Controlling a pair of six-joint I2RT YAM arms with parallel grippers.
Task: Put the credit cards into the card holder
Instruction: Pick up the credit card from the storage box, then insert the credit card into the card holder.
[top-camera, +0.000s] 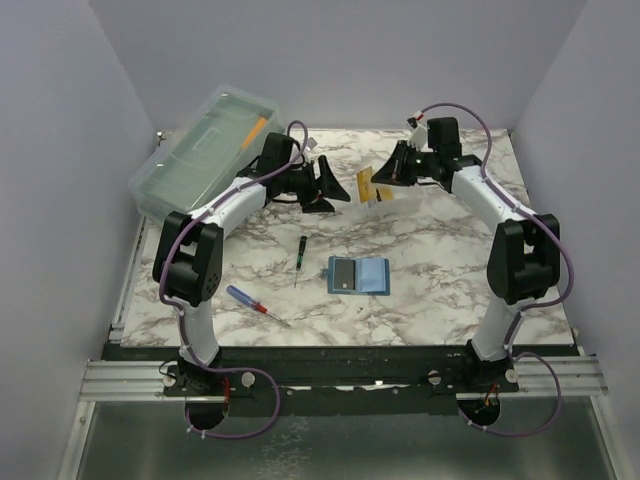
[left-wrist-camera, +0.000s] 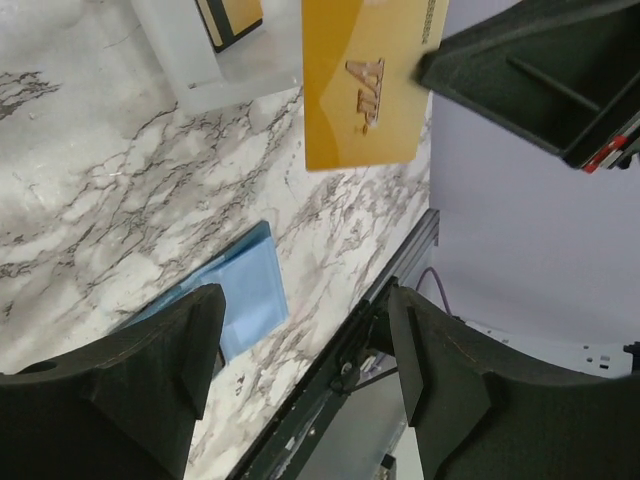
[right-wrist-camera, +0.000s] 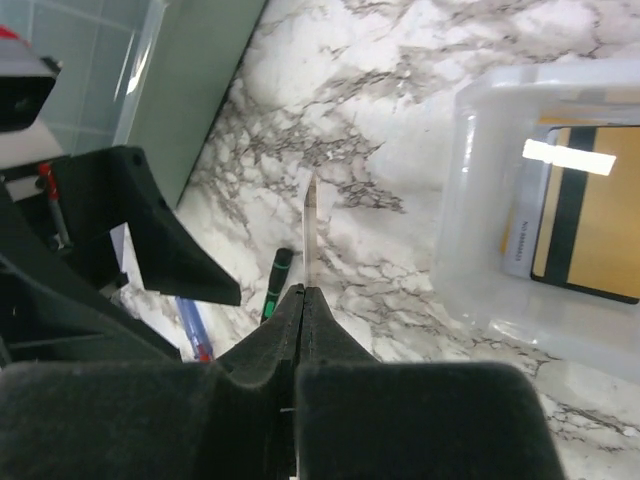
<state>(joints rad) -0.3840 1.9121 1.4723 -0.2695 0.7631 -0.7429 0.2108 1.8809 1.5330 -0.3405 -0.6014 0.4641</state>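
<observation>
Gold card (left-wrist-camera: 365, 80) in right pincer (right-wrist-camera: 303, 300)

Seen from above, the translucent tray (top-camera: 388, 198) is mostly hidden behind the right gripper (top-camera: 376, 180), and its contents are too small to make out. In the left wrist view the tray is cut off by the top edge, as is the dark-striped card (left-wrist-camera: 228, 18) inside it. Just beside the tray, the gold card (left-wrist-camera: 365, 85) also runs off the top, part of its right edge covered by the right gripper. Farther from the tray, the card holder (left-wrist-camera: 240, 295) lies partly behind one finger (left-wrist-camera: 140, 400) of the left gripper (left-wrist-camera: 305, 320). In the right wrist view the gold card shows only its thin edge, and the tray runs off the right side.
</observation>
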